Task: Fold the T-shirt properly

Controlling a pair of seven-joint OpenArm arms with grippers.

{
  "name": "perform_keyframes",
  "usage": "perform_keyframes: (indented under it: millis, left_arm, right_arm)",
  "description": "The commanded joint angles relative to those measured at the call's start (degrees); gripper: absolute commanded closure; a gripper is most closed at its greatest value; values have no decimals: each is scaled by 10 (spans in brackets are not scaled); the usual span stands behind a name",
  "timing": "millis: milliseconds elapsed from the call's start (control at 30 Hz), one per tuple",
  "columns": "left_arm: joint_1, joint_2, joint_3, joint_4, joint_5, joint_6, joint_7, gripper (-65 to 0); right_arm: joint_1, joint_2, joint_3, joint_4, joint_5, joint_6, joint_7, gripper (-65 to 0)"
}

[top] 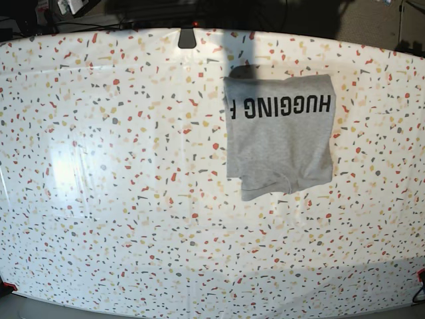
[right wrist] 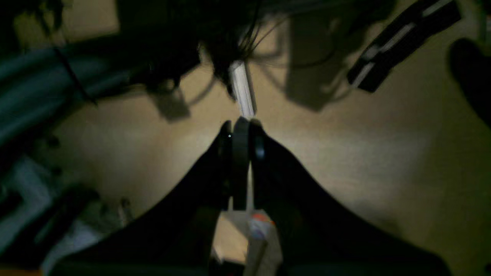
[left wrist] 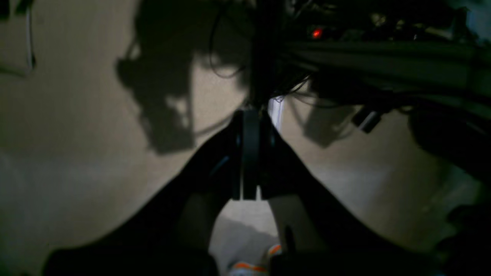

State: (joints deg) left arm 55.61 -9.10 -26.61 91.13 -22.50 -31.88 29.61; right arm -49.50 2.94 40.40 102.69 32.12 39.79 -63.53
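Note:
The heather-grey T-shirt (top: 279, 143) lies folded into a rough rectangle on the table, right of the middle and toward the far side. Black lettering, upside down, runs along its far edge. A sleeve or hem edge sticks out at its near left corner. Neither arm shows in the base view. My left gripper (left wrist: 249, 153) is shut and empty, held away from the table over a dim beige surface. My right gripper (right wrist: 241, 165) is also shut and empty, over a similar beige surface. The T-shirt is in neither wrist view.
The white speckled table (top: 99, 166) fills the base view. A small dark mount (top: 187, 38) sits at its far edge. Both wrist views show dark cables and equipment (left wrist: 383, 57) and blurred clutter (right wrist: 30, 199).

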Motion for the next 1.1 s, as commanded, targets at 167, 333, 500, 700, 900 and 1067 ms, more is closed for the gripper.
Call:
perform_keyframes:
  millis: [167, 333, 500, 700, 900, 1067]
  left_arm:
    - [-27, -6, -3, -139, 52, -12, -59, 0]
    - [-101, -6, -3, -265, 99, -12, -71, 0]
    - [-185, -6, -3, -402, 138, -12, -116, 0]
    - [-271, -6, -3, -534, 150, -12, -155, 0]
    - [-339, -3, -3, -622, 151, -12, -183, 0]
    - [-395, 2, -3, -684, 160, -2, -192, 0]
  right_arm:
    - [-3, 11, 3, -128, -83, 2, 99, 0]
    - [42, 47, 3, -259, -137, 2, 148, 0]
    - [136, 105, -6, -427, -176, 2, 182, 0]
    - [257, 176, -82, -635, -245, 2, 278, 0]
    - [355, 204, -217, -774, -260, -43, 394, 0]
    - [419, 187, -315, -817, -257, -97, 417, 0]
